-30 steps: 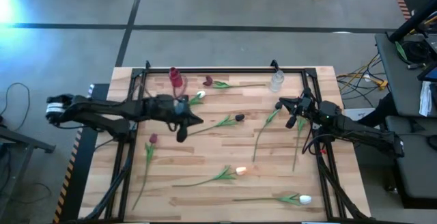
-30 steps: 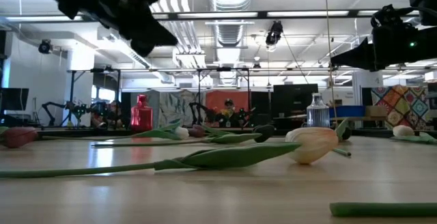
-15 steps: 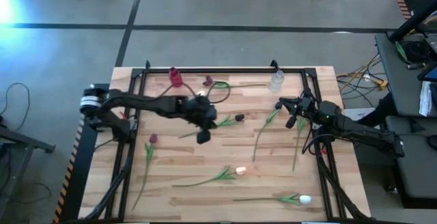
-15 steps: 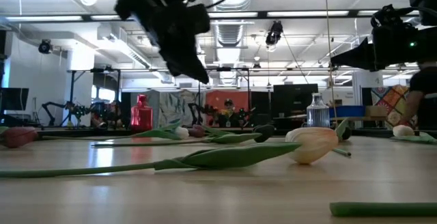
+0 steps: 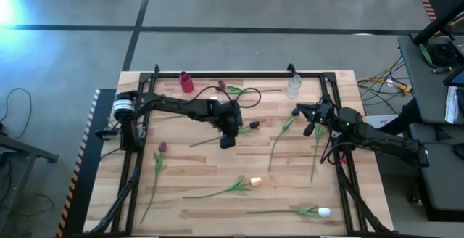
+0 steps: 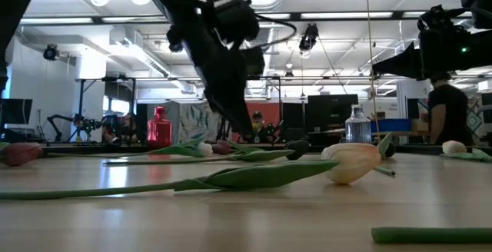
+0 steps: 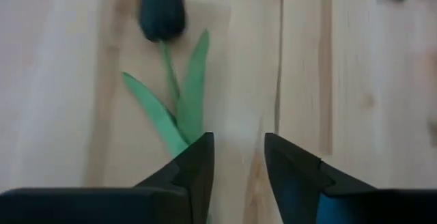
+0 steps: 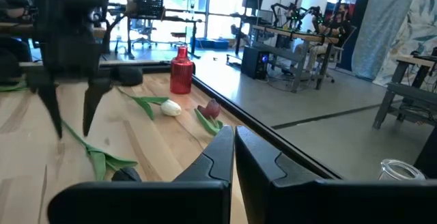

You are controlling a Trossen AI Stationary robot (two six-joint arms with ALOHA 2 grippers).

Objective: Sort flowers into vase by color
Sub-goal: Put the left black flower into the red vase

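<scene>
Wooden table (image 5: 217, 173) is carrying tulips scattered flat across its slats. Left tool (image 5: 227, 142) is hovering mid-table with fingers apart, pointing down over the stem of a black-headed tulip (image 7: 162, 14). Right tool (image 5: 307, 130) is waiting at the table's right side, fingers nearly together. Red vase (image 5: 186, 82) and clear vase (image 5: 293, 85) are standing along the far edge.

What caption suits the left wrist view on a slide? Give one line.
Left pincer, open, hovers above the wooden table, with a dark-headed tulip lying just ahead.
</scene>
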